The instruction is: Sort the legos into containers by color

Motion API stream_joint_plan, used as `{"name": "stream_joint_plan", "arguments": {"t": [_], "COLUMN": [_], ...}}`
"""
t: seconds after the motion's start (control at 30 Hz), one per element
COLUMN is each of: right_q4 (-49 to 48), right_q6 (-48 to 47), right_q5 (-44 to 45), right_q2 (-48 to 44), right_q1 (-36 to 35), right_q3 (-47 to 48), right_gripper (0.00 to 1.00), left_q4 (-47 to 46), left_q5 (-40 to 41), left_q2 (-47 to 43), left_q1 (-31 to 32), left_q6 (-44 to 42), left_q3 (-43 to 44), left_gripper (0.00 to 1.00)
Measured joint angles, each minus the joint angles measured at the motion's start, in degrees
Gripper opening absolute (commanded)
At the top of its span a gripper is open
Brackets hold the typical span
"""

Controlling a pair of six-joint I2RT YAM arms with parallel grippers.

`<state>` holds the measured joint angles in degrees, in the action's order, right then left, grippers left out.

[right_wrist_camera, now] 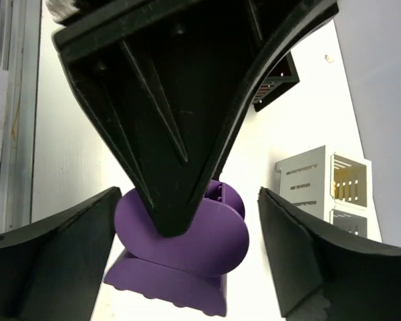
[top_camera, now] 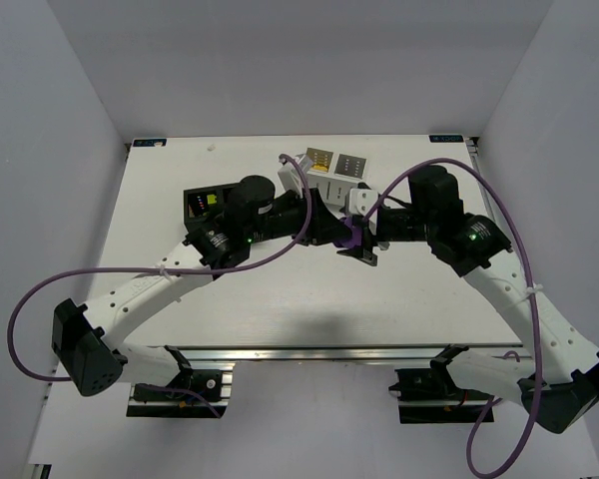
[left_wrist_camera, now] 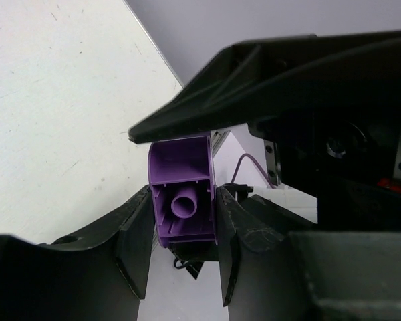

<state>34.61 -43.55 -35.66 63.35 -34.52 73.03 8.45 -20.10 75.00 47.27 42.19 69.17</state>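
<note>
A purple lego [top_camera: 350, 238] hangs above the middle of the table between both grippers. My left gripper [top_camera: 339, 238] is shut on it: in the left wrist view its fingers press both sides of the lego [left_wrist_camera: 182, 194], whose hollow underside faces the camera. My right gripper [top_camera: 365, 245] is open around the same lego [right_wrist_camera: 180, 247], with a wide gap on its right side. The black container [top_camera: 192, 210] sits at the left and holds red and lime green pieces. The white container [top_camera: 331, 185] stands at the back centre, with yellow showing in its cells.
The white container [right_wrist_camera: 307, 180] and the black container [right_wrist_camera: 277, 83] show beyond the lego in the right wrist view. Purple cables loop from both arms over the table. The table's back edge [top_camera: 299, 138] meets the white walls.
</note>
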Motion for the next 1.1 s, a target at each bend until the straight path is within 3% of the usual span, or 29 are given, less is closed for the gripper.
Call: {"name": "stream_joint_plan", "arguments": {"t": [0.2, 0.57, 0.77, 0.87, 1.1], "right_q4": [-2.25, -6.32, -11.28, -12.33, -11.93], "right_q6": [2.75, 8.55, 15.63, 19.26, 22.16], "right_q5": [2.64, 7.72, 10.67, 6.80, -13.66], "right_q2": [-1.25, -5.49, -5.55, -4.74, 2.29], "right_q1": [0.24, 2.19, 5.03, 7.43, 12.79], "right_q3": [-2.78, -10.43, -14.71, -15.26, -13.22], "right_gripper": [0.89, 0.89, 0.89, 0.89, 0.89], "left_q4": [1.53, 5.55, 4.48, 3.39, 1.36], "left_q5": [1.90, 13.03, 13.66, 13.64, 13.49], "left_q2": [-0.72, -6.69, -8.98, -11.15, -19.71], "left_q1": [-0.04, -2.84, -3.23, -3.23, -3.23], "left_q6": [-2.51, -9.79, -12.72, -14.21, -19.12], "left_q3": [0.00, -0.72, -5.05, -9.20, -17.07], "left_gripper": [0.00, 0.00, 0.00, 0.00, 0.00]}}
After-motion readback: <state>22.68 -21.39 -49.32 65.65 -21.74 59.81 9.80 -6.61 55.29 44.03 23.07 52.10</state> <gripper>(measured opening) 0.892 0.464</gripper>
